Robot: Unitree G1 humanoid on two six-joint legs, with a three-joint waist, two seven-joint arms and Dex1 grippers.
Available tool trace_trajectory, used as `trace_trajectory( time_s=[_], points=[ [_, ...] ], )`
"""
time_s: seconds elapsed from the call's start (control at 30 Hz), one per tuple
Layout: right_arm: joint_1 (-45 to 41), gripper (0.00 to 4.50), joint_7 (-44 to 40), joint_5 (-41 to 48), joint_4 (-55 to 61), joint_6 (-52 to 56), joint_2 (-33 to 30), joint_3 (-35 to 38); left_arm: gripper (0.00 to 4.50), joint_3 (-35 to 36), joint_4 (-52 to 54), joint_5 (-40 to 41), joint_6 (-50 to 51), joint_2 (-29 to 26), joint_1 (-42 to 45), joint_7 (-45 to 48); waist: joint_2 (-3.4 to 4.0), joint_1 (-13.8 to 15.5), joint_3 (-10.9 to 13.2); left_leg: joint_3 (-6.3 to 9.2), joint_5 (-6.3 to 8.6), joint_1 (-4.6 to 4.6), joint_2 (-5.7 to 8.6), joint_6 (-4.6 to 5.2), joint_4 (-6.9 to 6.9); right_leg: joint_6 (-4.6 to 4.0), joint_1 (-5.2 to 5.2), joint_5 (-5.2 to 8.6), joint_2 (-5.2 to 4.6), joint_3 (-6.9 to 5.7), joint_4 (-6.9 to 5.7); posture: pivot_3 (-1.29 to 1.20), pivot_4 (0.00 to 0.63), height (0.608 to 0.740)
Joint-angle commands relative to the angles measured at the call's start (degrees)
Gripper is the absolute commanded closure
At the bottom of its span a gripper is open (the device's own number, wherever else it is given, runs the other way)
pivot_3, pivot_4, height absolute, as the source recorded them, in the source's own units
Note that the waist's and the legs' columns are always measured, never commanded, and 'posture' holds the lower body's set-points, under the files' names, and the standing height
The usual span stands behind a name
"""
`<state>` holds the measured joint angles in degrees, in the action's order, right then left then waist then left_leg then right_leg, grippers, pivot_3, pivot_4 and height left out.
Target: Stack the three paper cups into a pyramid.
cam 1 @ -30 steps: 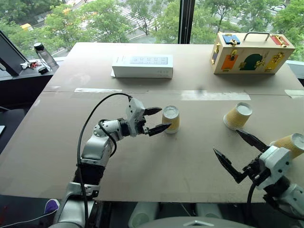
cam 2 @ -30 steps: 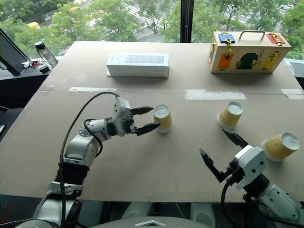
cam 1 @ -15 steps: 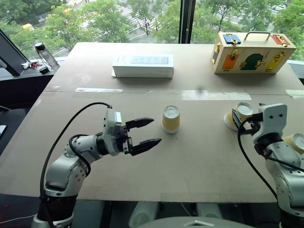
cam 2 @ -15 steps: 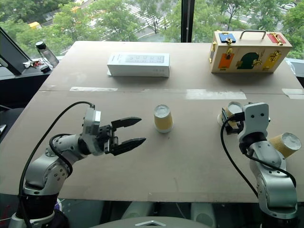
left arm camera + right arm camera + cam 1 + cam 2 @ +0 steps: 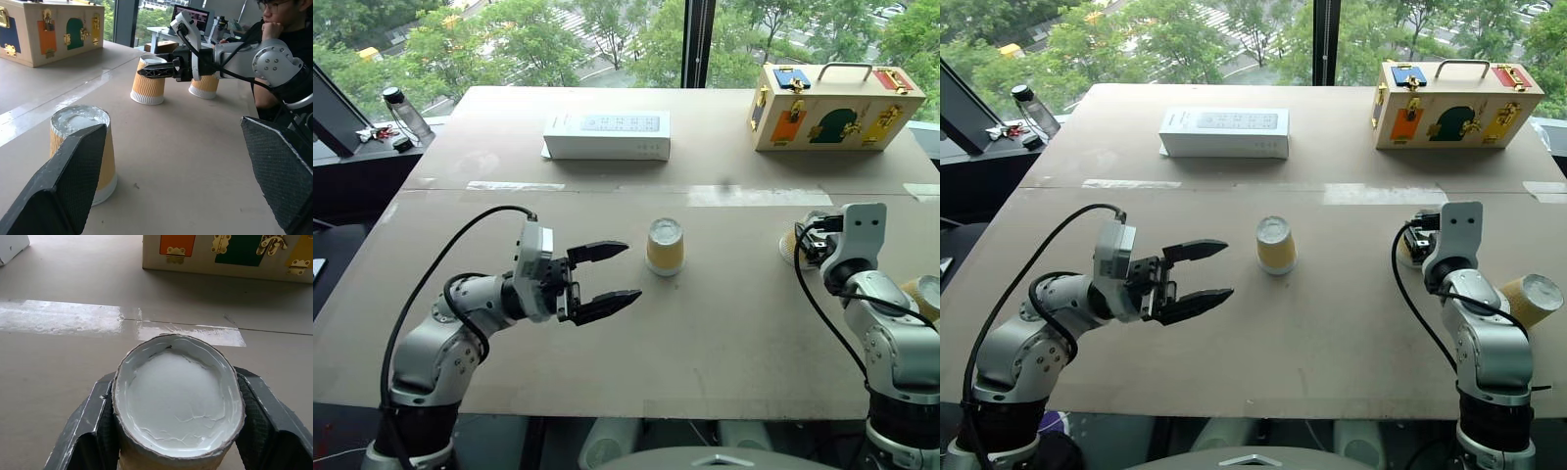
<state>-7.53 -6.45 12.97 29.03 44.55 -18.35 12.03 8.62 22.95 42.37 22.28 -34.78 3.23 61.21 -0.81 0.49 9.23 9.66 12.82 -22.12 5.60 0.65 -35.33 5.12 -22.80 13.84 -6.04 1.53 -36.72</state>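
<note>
With the right end effector (image 5: 168,440) clamped on the three-o'clock cup (image 5: 178,396), I'd lift gently, uncrushed, towards the centre cup (image 5: 665,246); left end effector (image 5: 617,273) gapes empty.

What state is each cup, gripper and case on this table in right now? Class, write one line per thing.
Middle cup: upside down, standing free.
Gripped cup: upside down, squeezed between the right gripper's fingers.
Far-right cup: upside down, free.
Left gripper: open, empty.
Right gripper: shut on the gripped cup.
Wooden case: closed.
White box: closed, lying flat.
</note>
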Motion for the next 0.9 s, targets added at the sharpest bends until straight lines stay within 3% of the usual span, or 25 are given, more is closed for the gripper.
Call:
trace_trajectory(
  time_s=[0.03,0.13,0.27,0.9],
  points=[
    [1.01,2.28,-10.82,6.56,8.87,-4.66,-2.60,-3.67,0.00,4.33,-2.09,4.28,0.81,-1.81,-3.12,3.62,0.05,-0.54,0.02,-0.03,0.00,0.01,-0.02,0.00,0.01,0.00,-0.01,0.00,0.00,0.02,-0.01,0.00,0.150,0.740],
    [1.11,2.28,-19.21,8.09,10.13,-7.67,-5.33,-11.66,0.00,7.81,-4.44,6.16,1.26,-3.65,-4.73,6.11,0.05,-1.57,0.04,0.00,0.00,0.05,-0.09,0.01,0.04,0.00,0.00,0.01,0.05,-0.01,-0.01,0.00,0.150,0.740],
    [-1.66,2.28,-21.93,3.01,3.73,-11.89,-7.62,-18.60,0.00,8.84,-3.98,7.17,1.91,-5.15,-5.86,8.03,0.05,-1.39,0.05,-0.03,0.00,0.05,-0.16,0.01,0.02,0.02,0.00,0.01,0.07,-0.06,0.00,0.00,0.150,0.740],
    [-7.63,2.28,-26.43,1.92,-4.97,-12.82,-6.03,-23.86,0.00,17.95,-0.98,8.01,0.50,-7.87,-15.70,12.30,-0.02,-1.23,0.10,0.02,0.03,0.01,-0.15,-0.04,0.07,-0.15,-0.05,0.07,0.05,-0.07,0.05,0.00,0.150,0.740]
  ],
)
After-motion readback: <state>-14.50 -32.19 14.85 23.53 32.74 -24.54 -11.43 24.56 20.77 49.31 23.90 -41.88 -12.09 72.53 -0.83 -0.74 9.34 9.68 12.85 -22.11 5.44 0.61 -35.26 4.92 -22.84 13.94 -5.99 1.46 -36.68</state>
